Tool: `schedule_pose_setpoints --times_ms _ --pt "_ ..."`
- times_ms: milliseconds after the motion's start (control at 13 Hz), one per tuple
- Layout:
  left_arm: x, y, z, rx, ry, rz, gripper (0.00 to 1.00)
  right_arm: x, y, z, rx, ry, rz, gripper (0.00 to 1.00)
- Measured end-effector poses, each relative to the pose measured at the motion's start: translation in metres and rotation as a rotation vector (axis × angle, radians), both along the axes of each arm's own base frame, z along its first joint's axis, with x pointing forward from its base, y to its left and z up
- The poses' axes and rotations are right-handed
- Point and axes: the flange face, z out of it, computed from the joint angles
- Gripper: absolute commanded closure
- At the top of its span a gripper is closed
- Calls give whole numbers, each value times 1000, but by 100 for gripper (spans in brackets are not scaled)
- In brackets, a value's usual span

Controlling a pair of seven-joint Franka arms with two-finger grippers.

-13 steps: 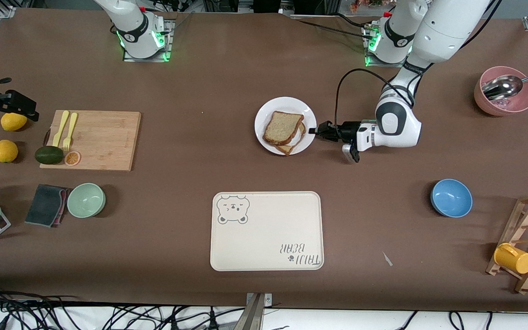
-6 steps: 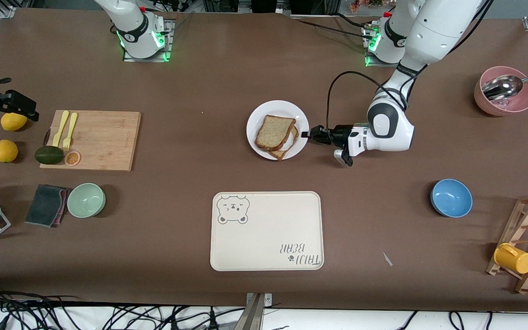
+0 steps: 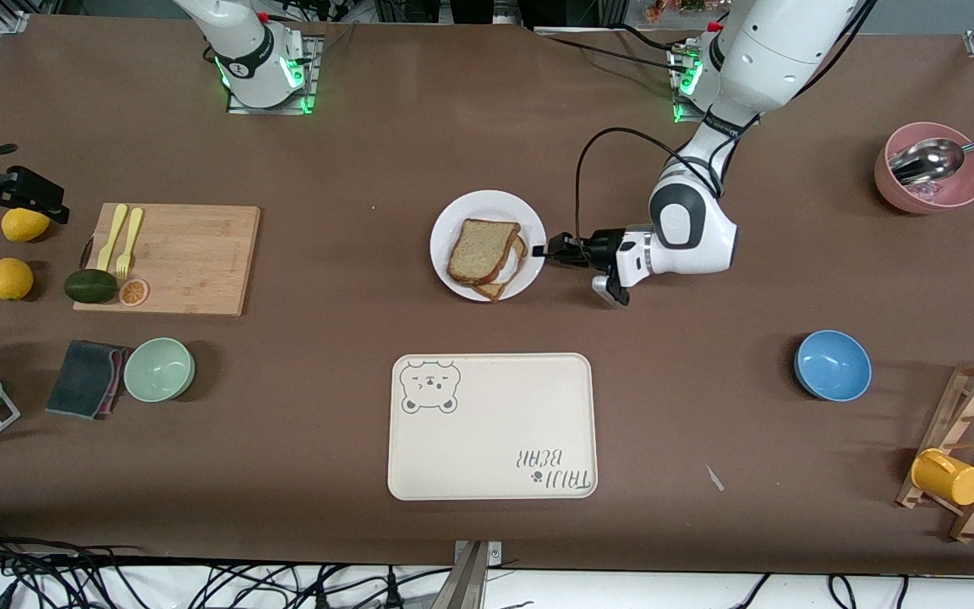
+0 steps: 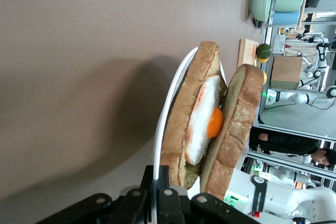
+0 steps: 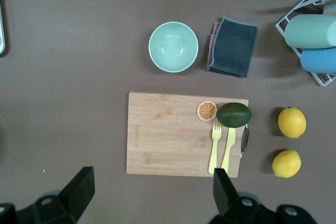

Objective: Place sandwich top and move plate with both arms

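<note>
The right pincer (image 5: 149,192) hangs high over the desk (image 3: 352,152) at the right arm's end. Its two black fingers (image 5: 79,184) stand wide apart and hold nothing. Under it lie a wooden cutting board (image 5: 181,135) with a yellow fork (image 5: 214,145), a yellow knife (image 5: 229,148), an orange slice (image 5: 207,110) and an avocado (image 5: 234,115). Two lemons (image 5: 292,122) sit beside the board. A green bowl (image 5: 173,46) and a dark cloth (image 5: 232,45) sit nearer to the front camera than the board.

In the middle of the desk is the white plate (image 3: 446,254). On it lies the sandwich top (image 3: 480,250), resting on the egg toast (image 4: 186,124). In the left wrist view the fried egg (image 4: 206,121) shows between the two slices. Bare brown desk lies all around the plate. The cream bear tray (image 3: 492,426) lies nearer to the front camera than the plate, well apart from it.

The left pincer (image 3: 548,250) is low at the plate's edge, on the side toward the left arm's end. Its fingers are pinched tight on the rim, one on each face of it.

Toward the left arm's end are a blue bowl (image 3: 832,365), a pink bowl (image 3: 931,199) with a metal ladle (image 3: 931,159), and a wooden rack (image 3: 973,444) holding a yellow cup (image 3: 948,477). All are well apart from the plate.
</note>
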Motion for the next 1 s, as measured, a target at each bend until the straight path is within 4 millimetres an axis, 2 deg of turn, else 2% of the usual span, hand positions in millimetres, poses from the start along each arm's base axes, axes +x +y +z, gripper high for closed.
schedule_pose_setpoints --times_ms 463,1002 --pt "-6 -1 -17 22 23 -2 100 0 1 0 0 0 3 0" --pt "-8 1 -23 28 32 1 100 0 2 0 0 0 4 0"
